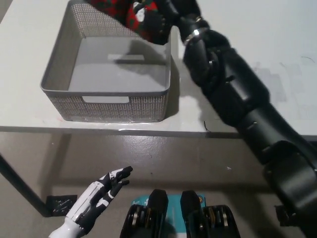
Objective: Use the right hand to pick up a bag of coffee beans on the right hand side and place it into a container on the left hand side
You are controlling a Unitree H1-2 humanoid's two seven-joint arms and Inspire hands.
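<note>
My black right hand [163, 17] is shut on a red and green patterned bag of coffee beans [121, 14], held over the far right part of the grey mesh basket [64, 89]. The bag runs off the picture's top edge, so its upper part is hidden. My black right arm [233, 94] stretches diagonally across the white table [247, 44] from the lower right. The basket's inside shows nothing but its grey floor. My white left hand [96, 198] rests below the table's front edge at the lower left, fingers apart and holding nothing.
The basket stands on the table's left part, close to the front edge [148, 131]. A dark table leg [20, 191] slants down at the lower left over the grey floor.
</note>
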